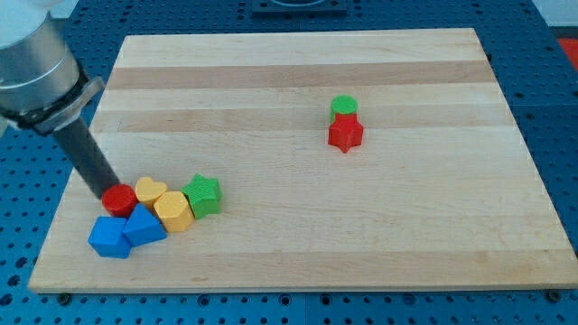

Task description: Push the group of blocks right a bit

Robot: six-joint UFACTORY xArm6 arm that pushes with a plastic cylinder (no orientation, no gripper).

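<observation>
A tight group of blocks lies at the board's lower left: a red round block [118,199], a yellow heart-shaped block [149,190], a yellow hexagonal block [173,211], a green star-shaped block [203,194] and two blue blocks [110,237] [144,226]. My tip [105,193] rests at the group's left side, touching the red round block. The rod slants up to the view's left.
A green round block [343,106] sits just above a red star-shaped block [345,133] at the board's right of centre, touching each other. The wooden board [298,63] lies on a blue perforated table.
</observation>
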